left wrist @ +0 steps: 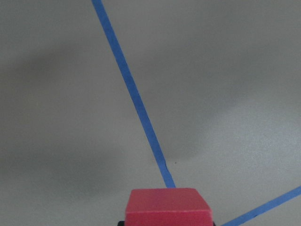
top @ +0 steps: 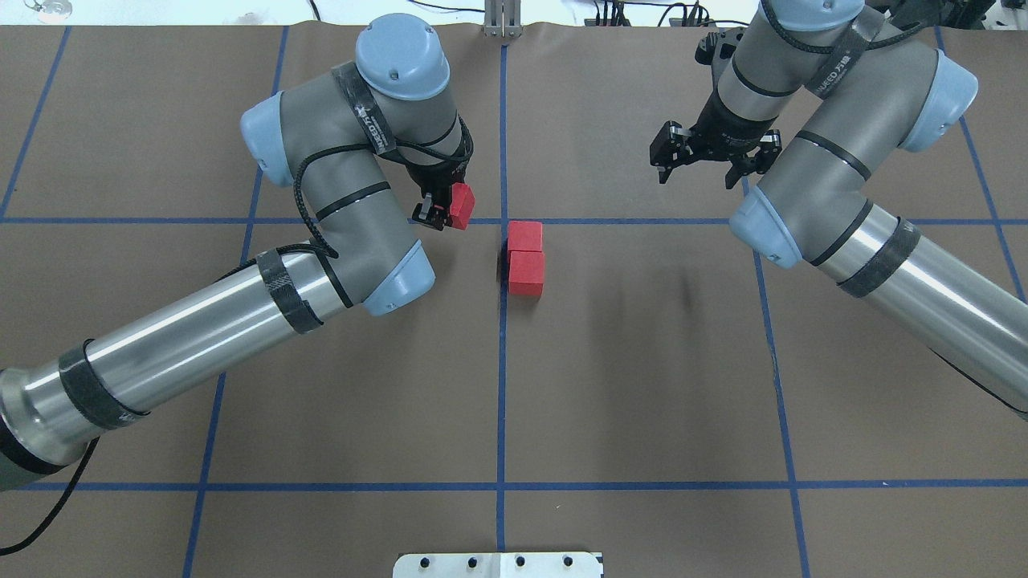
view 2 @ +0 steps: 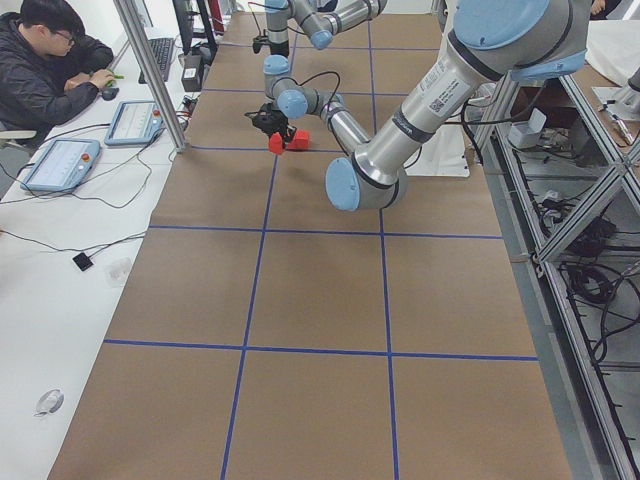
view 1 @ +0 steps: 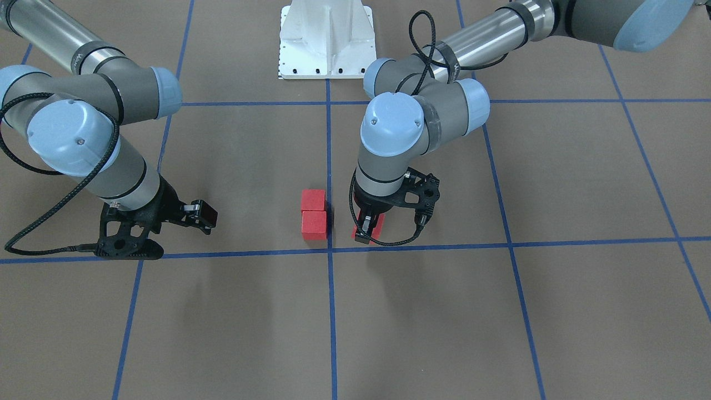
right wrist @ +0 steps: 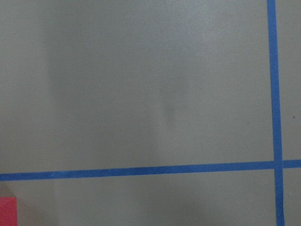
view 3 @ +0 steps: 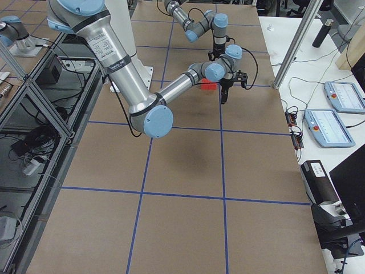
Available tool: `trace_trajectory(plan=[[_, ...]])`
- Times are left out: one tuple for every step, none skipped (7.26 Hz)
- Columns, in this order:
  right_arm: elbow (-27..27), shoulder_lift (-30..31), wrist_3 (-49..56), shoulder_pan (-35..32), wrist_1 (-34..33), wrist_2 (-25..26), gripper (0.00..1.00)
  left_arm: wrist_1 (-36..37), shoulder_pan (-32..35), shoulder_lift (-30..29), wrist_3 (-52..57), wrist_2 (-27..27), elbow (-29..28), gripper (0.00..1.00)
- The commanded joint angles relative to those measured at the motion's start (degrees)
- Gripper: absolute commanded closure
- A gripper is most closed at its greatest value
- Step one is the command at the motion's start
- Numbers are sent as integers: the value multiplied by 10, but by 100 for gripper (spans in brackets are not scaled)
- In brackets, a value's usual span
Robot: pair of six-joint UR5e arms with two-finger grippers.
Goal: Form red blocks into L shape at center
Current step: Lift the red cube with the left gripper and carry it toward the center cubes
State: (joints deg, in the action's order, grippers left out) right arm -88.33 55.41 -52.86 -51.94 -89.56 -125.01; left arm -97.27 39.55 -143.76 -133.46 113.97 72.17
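Observation:
Two red blocks lie touching in a short row, just right of the center and on its near side in the overhead view. In the front-facing view this pair sits left of the blue line, above the center. My left gripper is shut on the third red block, low over the table just left of the center. The left wrist view shows that block at its bottom edge. My right gripper hangs open with nothing in it, well right of the pair.
The white base plate stands at the robot's side of the table. A person sits at a side bench with control tablets. Blue tape lines mark the brown surface.

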Motion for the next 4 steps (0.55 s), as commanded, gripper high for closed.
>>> trace_trajectory(plan=[[0, 1, 1, 0, 0, 0, 1, 3, -18, -13, -38, -1, -33, 100], [0, 1, 1, -3, 0, 0, 1, 6, -20, -19, -55, -1, -41, 100], [0, 2, 1, -4, 0, 0, 1, 4, -25, -21, -74, -1, -47, 100], [-1, 2, 1, -4, 0, 0, 1, 5, -27, -43, -80, -2, -73, 100]])
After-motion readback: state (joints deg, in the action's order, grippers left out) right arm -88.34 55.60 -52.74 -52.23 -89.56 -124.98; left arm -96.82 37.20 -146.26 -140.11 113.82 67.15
